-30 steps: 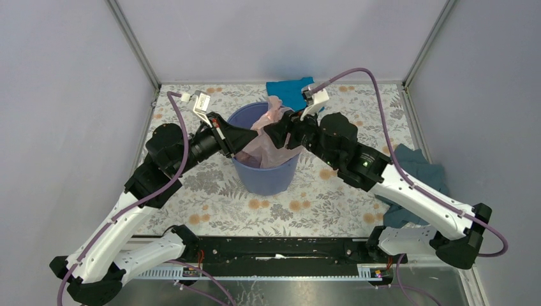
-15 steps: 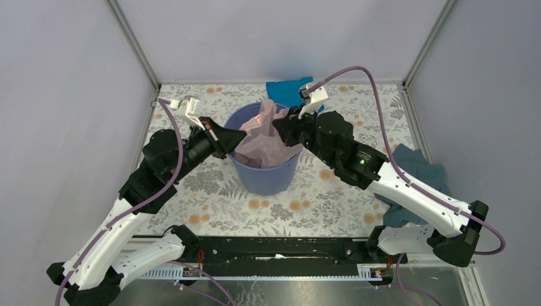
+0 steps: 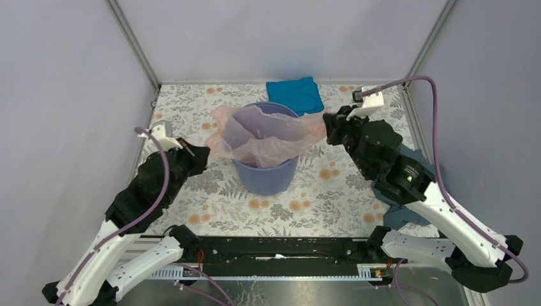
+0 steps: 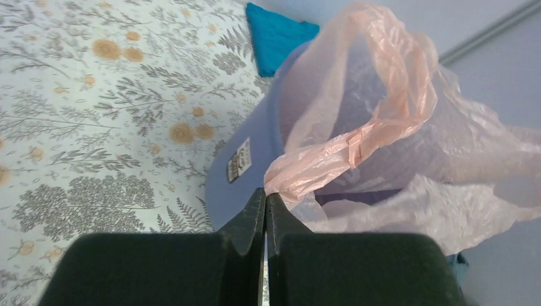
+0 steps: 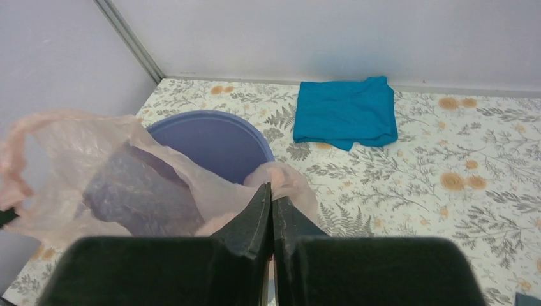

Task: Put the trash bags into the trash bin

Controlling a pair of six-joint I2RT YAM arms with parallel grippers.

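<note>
The pale-pink translucent trash bag [image 3: 265, 137] is stretched wide over the lavender-blue trash bin [image 3: 265, 178] at the table's middle, its lower part hanging inside the bin. My left gripper [image 3: 203, 153] is shut on the bag's left handle, left of the bin. In the left wrist view that gripper [image 4: 265, 194] pinches the twisted pink handle [image 4: 357, 143] in front of the bin wall [image 4: 245, 169]. My right gripper [image 3: 326, 124] is shut on the bag's right edge, right of the bin. In the right wrist view it [image 5: 271, 191] nips the pink film [image 5: 191, 185] beside the bin rim [image 5: 210, 118].
A bright blue folded cloth [image 3: 295, 94] lies behind the bin near the back wall. A grey-blue cloth [image 3: 408, 185] lies at the right edge, partly under my right arm. Grey walls with metal corner posts close in the floral table [image 3: 319, 204].
Both grippers have pulled apart, left going left and right going right, spreading the bag open over the bin. The right gripper has shut on the bag's edge.
</note>
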